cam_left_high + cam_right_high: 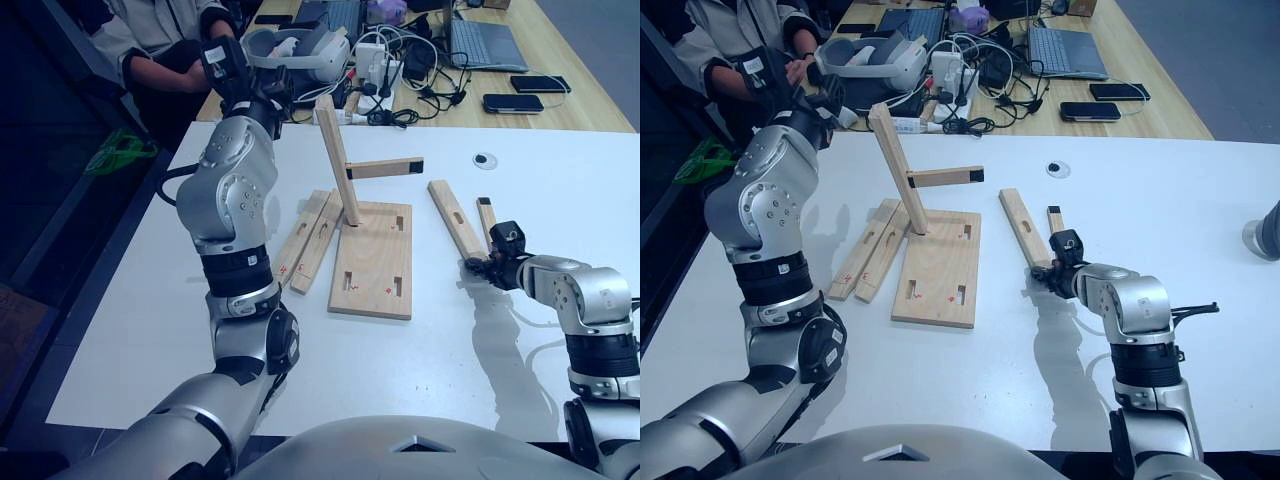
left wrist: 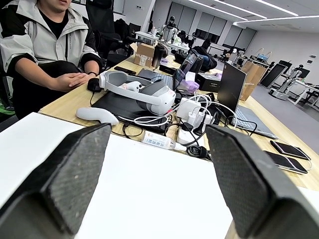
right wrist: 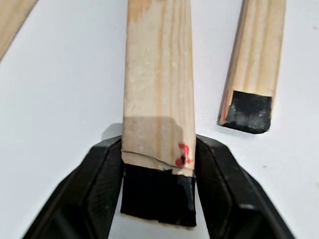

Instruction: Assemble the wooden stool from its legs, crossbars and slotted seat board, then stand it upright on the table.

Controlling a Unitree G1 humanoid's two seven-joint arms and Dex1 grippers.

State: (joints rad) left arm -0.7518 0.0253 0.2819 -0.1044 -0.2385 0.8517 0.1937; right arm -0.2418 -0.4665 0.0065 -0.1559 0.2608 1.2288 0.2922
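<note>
The stool is being part-built. The right tool (image 1: pixel 480 266) is clamping the black-tipped end of a loose leg (image 1: pixel 450 215) lying on the worktop (image 1: pixel 560 180), right of centre, near the seat board (image 1: pixel 375 265). By my judgement, the leg is needing lifting, tilting upright and seating in a free slot. One slot is holding an upright leg (image 1: pixel 337 160), upper centre. The left tool (image 2: pixel 157 184) is hanging open, upper left.

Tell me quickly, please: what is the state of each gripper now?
Left gripper: open, empty.
Right gripper: closed on the end of a leg.
</note>
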